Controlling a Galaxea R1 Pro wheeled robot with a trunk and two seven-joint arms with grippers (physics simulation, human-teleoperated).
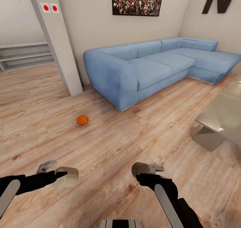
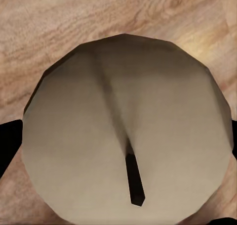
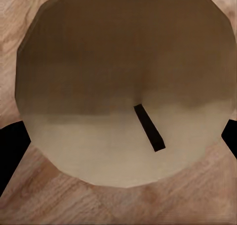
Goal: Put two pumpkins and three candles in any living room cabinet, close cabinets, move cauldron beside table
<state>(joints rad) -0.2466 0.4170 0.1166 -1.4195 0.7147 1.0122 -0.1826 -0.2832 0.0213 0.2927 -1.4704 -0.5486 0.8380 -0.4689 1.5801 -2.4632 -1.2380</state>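
Observation:
One small orange pumpkin [image 1: 82,119] lies on the wood floor, ahead of my left arm and in front of the sofa's near end. My left gripper [image 1: 63,176] is shut on a beige candle [image 1: 68,178]. That candle's round top and dark wick [image 2: 136,183] show between black fingers [image 2: 9,146] in the left wrist view. My right gripper [image 1: 142,172] is shut on a second beige candle [image 1: 138,168]. In the right wrist view its top [image 3: 123,86] sits between dark fingers [image 3: 10,151]. The glass-topped table [image 1: 222,112] stands at the right. The cabinet and the cauldron are out of view.
A long blue corner sofa [image 1: 150,66] runs along the back wall. A white pillar [image 1: 58,40] stands left of it, with grey steps [image 1: 25,54] beyond. Wood floor [image 1: 110,144] stretches between me and the pumpkin.

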